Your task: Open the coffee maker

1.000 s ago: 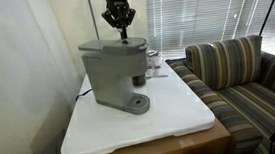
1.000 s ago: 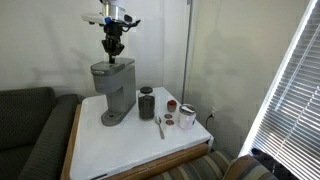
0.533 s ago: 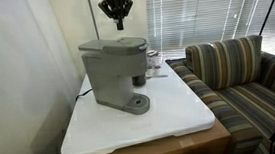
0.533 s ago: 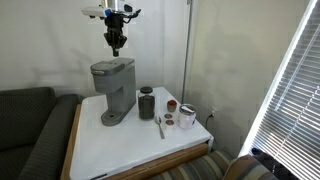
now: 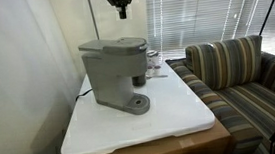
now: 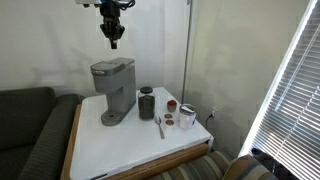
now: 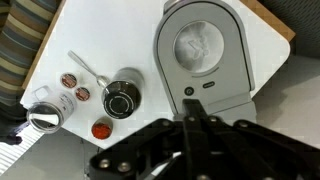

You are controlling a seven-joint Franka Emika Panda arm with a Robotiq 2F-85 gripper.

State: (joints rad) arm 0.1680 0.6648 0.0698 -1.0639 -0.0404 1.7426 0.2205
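The grey coffee maker stands on the white table in both exterior views, its flat lid lying down. In the wrist view I look straight down on its lid with the round window and buttons. My gripper hangs well above the machine's head, also in an exterior view, touching nothing. In the wrist view its fingers are pressed together and hold nothing.
A dark cylindrical canister, a spoon, coffee pods and a white cup lie beside the machine. A striped sofa stands past one table edge, a dark couch past another. Window blinds stand behind.
My gripper has risen straight up, from just above the coffee maker's lid to well clear of it. The machine has not moved.
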